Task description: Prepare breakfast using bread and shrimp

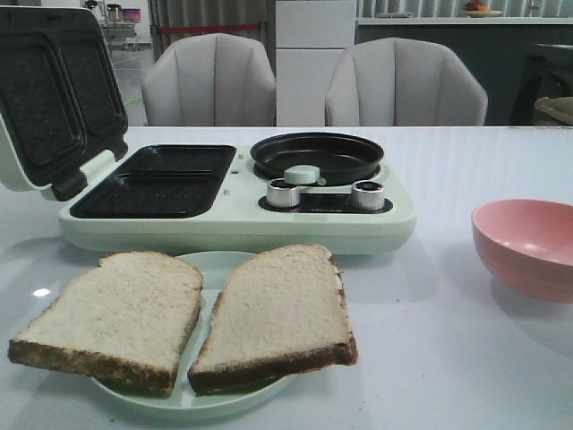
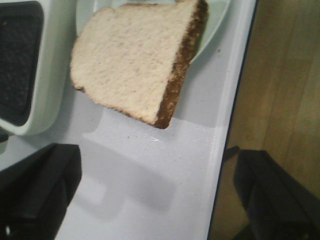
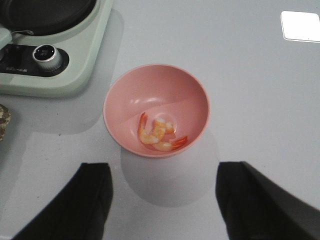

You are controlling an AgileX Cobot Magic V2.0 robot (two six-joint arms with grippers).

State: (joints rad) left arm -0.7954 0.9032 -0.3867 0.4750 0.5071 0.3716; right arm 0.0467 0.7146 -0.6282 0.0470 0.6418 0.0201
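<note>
Two bread slices, the left slice (image 1: pixel 116 318) and the right slice (image 1: pixel 277 313), lie side by side on a pale green plate (image 1: pixel 210 399) at the table's front. One slice also shows in the left wrist view (image 2: pixel 130 60). The shrimp (image 3: pixel 157 134) lie in a pink bowl (image 3: pixel 156 107), which stands at the right in the front view (image 1: pixel 528 246). My left gripper (image 2: pixel 157 192) is open and empty above the table's edge, short of the bread. My right gripper (image 3: pixel 162 200) is open and empty, just short of the bowl. Neither gripper shows in the front view.
A pale green breakfast maker (image 1: pixel 233 193) stands behind the plate, its lid (image 1: pixel 54 94) open, with two black grill wells (image 1: pixel 161 179), a round black pan (image 1: pixel 318 157) and two knobs (image 1: pixel 367 194). Two grey chairs (image 1: pixel 210 81) stand behind the table. The table's edge (image 2: pixel 227 130) and floor show beside my left gripper.
</note>
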